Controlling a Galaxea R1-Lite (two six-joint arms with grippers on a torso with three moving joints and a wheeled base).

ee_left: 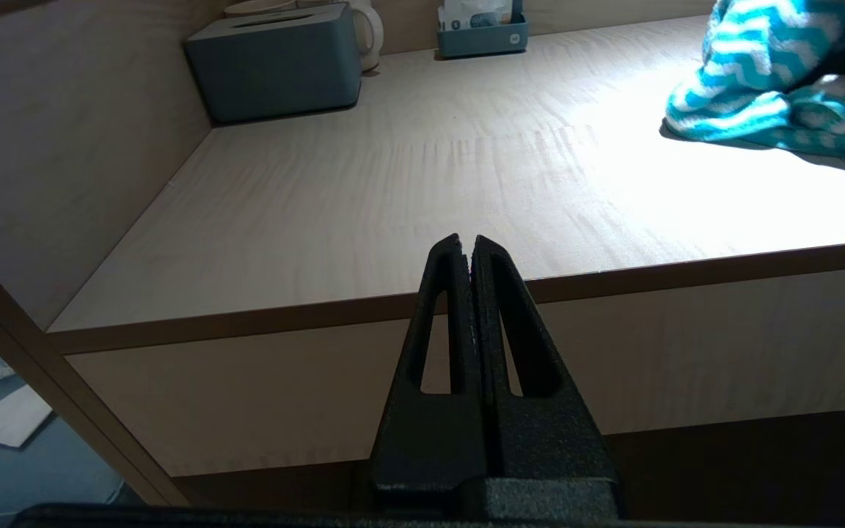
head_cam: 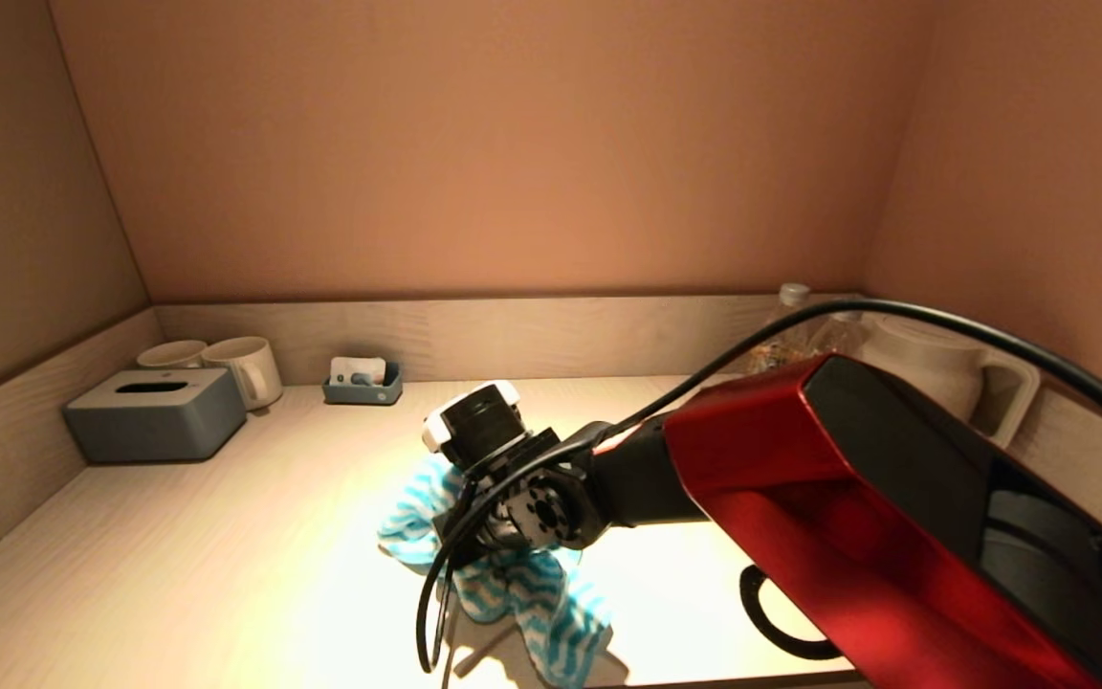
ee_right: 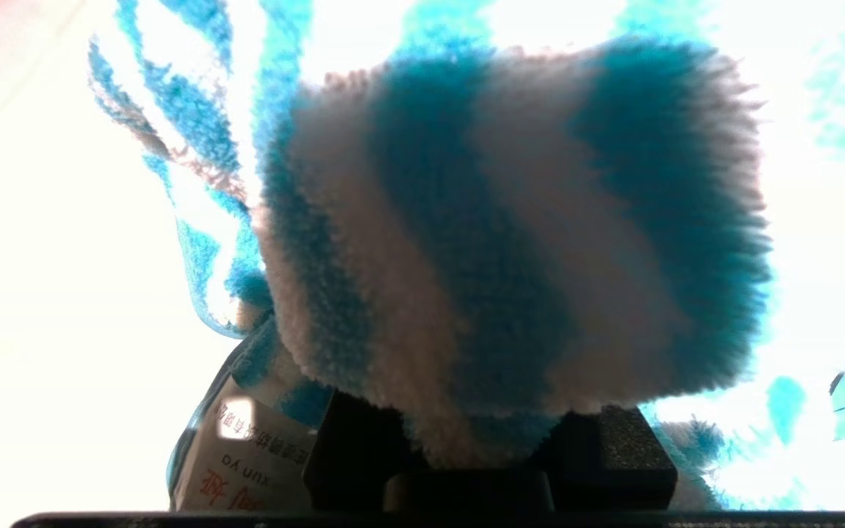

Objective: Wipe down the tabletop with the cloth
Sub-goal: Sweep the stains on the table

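fluffy turquoise-and-white zigzag cloth bunched up near the tabletop's front edge, right gripper pinching a fold of it, left gripper fingers pressed together, holding nothing

Bunched fold of the cloth clamped between the right gripper's black jaws, white printed tag alongside.
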